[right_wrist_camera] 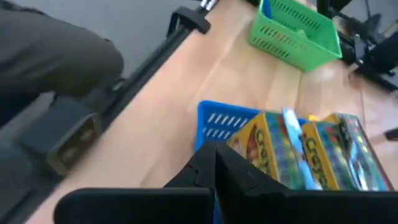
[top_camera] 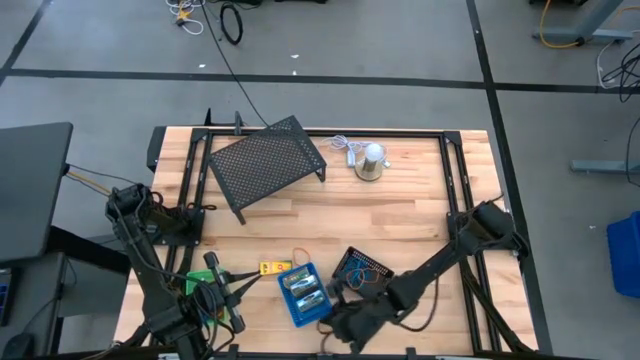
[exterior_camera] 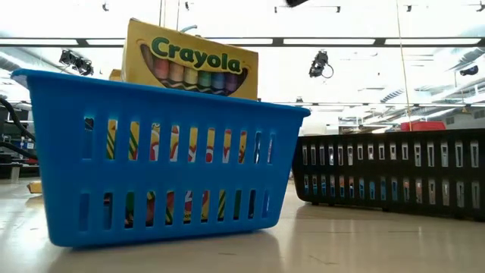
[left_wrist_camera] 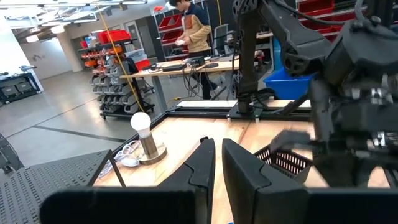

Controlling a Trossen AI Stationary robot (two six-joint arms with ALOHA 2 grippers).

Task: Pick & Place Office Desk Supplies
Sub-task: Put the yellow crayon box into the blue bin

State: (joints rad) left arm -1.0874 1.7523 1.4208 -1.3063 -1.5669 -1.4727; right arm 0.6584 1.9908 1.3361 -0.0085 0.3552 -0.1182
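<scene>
- Right gripper: at the near worktop edge, beside the blue tray; jaws fully closed, nothing seen between them.
- Left gripper: near edge, left side, at the green tray; jaws almost closed, a narrow gap, nothing visibly held.
- Blue tray: near centre, holds three crayon boxes side by side; one stands above the rim in the low view.
- Loose crayon box: on the worktop just left of the blue tray.
- Small black mesh tray: just right of the blue tray.
- Large mesh rack: far left.
- Light bulb on a metal stand, with white cord: far centre.
</scene>
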